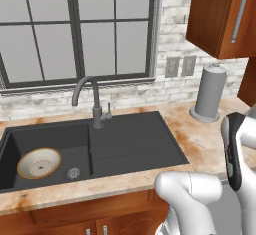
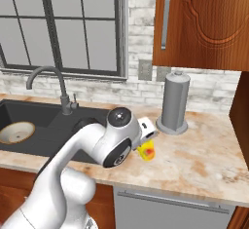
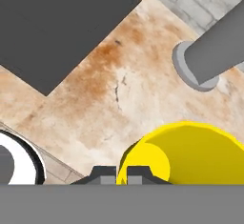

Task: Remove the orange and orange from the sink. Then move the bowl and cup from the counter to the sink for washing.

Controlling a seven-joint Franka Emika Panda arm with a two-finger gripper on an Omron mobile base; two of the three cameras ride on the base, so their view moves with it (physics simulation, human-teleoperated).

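Claw [image 3: 122, 173] closed on the rim of the cup [image 3: 190, 154]: in the hand view both dark fingertips sit tight together at the yellow edge, one just inside the wall and one just outside it. Cup is bright yellow, seen from above, mouth toward the hand camera. Right base view shows the same cup [image 2: 147, 150] under the white hand, red mark on its side, above the counter [image 2: 204, 160] just right of the sink's drainboard; cannot tell whether its base touches the stone or hangs clear.

Arm is bent forward over the counter edge, wrist turned down over the cup.

Counter here is beige stone with rusty marbling; a thin dark crack-like vein shows in the hand view just beyond the cup.

Next out, a grey paper-towel holder [image 2: 174, 104] stands upright on its round base, near the cup but apart from it, close to the brick wall. Two outlets [image 1: 180, 66] on the wall behind it.

Sink [image 1: 130, 141], black, lies to the left. Bowl [image 1: 39, 162] rests in the basin at its left end, cream inside, tan rim, tilted slightly, beside the round drain [image 1: 73, 173]. Faucet [image 1: 90, 99] rises behind the basin, spout curving left. Window [image 1: 75, 29] above.
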